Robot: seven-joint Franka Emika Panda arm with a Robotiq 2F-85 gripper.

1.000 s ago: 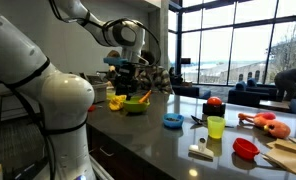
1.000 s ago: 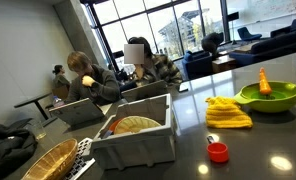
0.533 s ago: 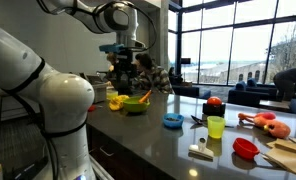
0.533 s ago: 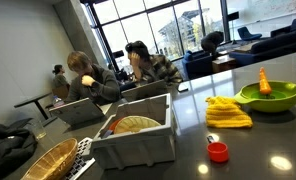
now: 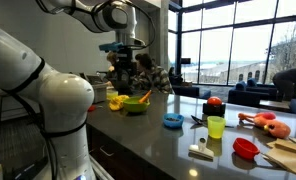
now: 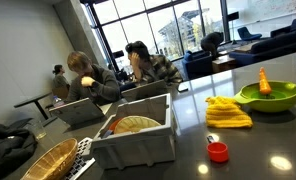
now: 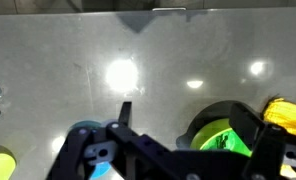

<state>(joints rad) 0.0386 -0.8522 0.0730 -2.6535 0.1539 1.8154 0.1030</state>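
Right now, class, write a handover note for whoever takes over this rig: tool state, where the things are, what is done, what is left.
Tool: open and empty, raised high over the counter, roughly above the green bowl.
Things: an orange piece sits in the green bowl. The yellow cloth lies beside it, and the blue dish is further along.
Done: nothing gripped or touched.
Left: all items rest on the counter, well clear of the tool.

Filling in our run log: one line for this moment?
gripper open, empty | high above green bowl | yellow cloth beside bowl
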